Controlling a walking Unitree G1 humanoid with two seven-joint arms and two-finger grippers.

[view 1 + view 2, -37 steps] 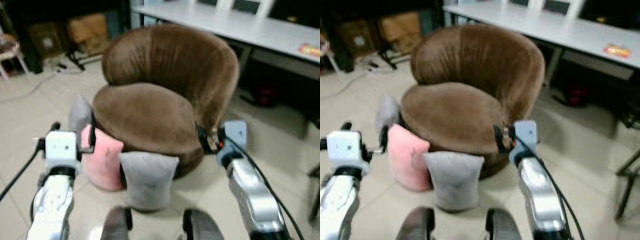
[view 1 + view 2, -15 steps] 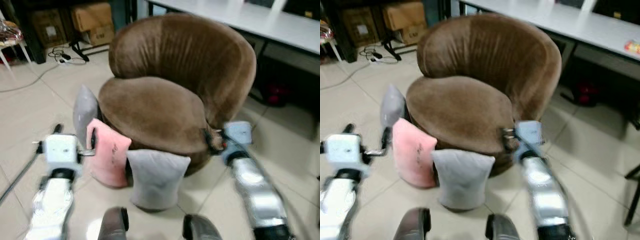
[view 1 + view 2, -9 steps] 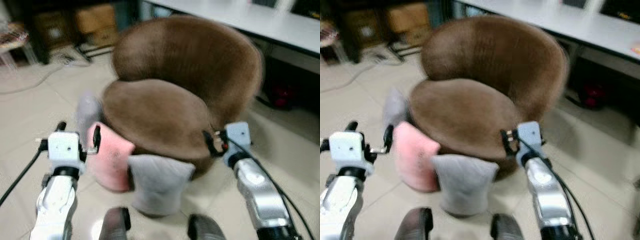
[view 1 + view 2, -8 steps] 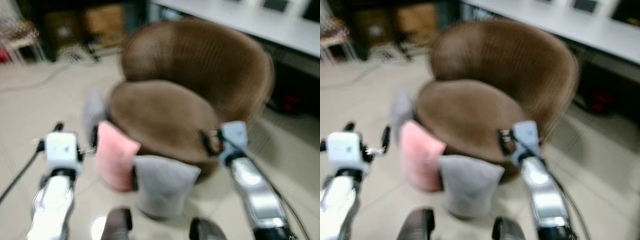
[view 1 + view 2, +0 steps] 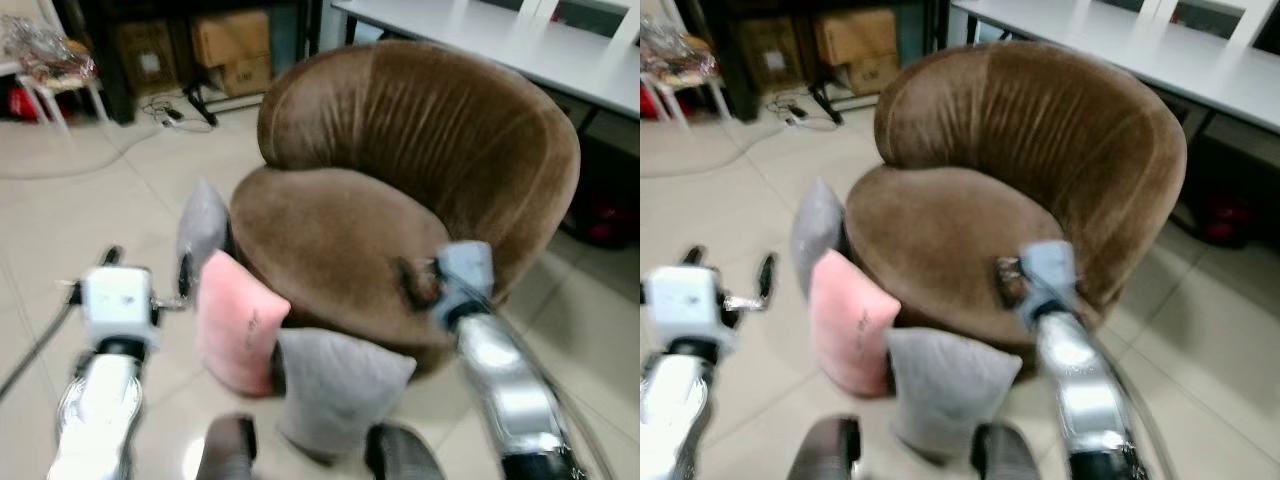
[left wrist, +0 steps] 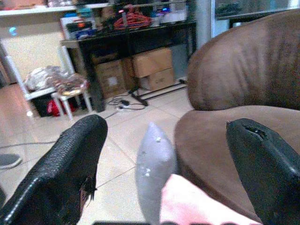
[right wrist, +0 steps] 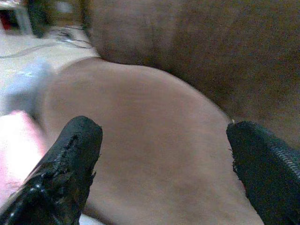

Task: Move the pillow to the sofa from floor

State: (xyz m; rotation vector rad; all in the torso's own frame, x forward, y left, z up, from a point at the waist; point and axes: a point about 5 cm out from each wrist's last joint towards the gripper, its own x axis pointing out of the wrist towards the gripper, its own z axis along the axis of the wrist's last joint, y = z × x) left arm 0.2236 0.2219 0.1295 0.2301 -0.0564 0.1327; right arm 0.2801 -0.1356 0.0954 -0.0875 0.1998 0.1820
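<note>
A brown sofa [image 5: 400,190] stands on a pale tiled floor [image 5: 80,220]. Three pillows lean against its front: a grey pillow [image 5: 203,228] at its left side, a pink pillow [image 5: 238,322] beside that, and a second grey pillow [image 5: 338,392] nearest the camera. The left gripper [image 5: 145,280] is raised just left of the pink pillow; the right gripper [image 5: 413,283] is in front of the seat's edge. Boxes [image 5: 232,50] sit behind, and a white table [image 5: 520,50] runs along the right.

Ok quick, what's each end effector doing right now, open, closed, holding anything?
Left end effector: open, empty, raised near the pink pillow.
Right end effector: open, empty, in front of the sofa seat.
</note>
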